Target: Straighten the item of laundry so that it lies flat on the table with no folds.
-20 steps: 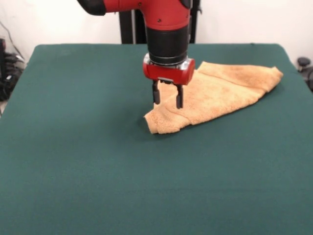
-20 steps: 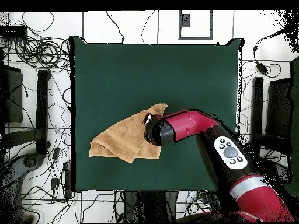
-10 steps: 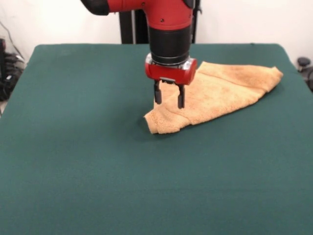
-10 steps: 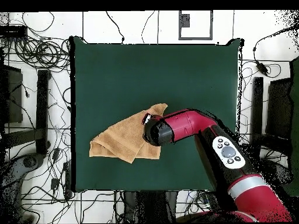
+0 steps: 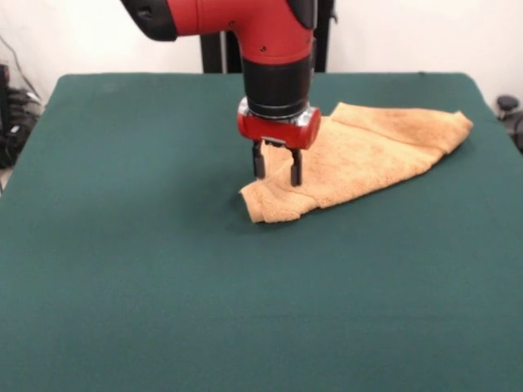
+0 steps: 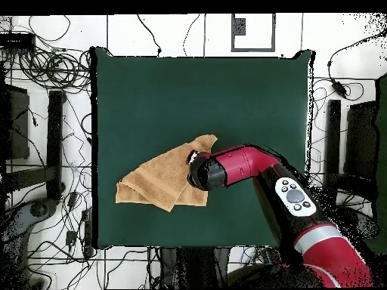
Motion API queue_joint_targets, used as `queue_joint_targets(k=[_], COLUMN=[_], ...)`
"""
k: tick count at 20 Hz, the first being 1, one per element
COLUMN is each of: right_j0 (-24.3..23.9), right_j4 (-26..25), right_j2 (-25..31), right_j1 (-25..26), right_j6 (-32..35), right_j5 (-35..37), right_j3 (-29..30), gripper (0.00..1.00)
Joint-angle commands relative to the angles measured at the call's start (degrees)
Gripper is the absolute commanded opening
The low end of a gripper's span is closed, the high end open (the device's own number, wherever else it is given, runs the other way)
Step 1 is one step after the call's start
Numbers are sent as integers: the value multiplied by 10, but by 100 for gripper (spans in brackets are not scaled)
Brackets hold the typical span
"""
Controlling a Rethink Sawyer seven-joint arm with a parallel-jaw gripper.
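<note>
Since half a second ago your gripper (image 5: 274, 169) has edged left and lower, jaws apart over the towel's (image 5: 368, 159) folded corner; the towel lies creased toward the tabletop's (image 5: 122, 245) far right corner.

1. Tangled black cables (image 6: 45, 68) are sprawling over the white tiled floor (image 6: 166, 34) at the upper left of the overhead frame.
2. A dark square frame (image 6: 252, 32) is sitting at the top centre.
3. More cables (image 6: 344, 83) are trailing at the upper right.
4. A pale wall (image 5: 409, 33) is filling the top of the front frame.
</note>
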Motion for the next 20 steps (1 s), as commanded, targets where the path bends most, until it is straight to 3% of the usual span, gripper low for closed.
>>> queue_joint_targets(k=[1,20], right_j0=[25,40], right_j4=[-40,-38], right_j2=[-11,-26], right_j1=[26,18], right_j6=[-43,-40], right_j5=[-34,-35], right_j3=[-33,-35], gripper=[100,100])
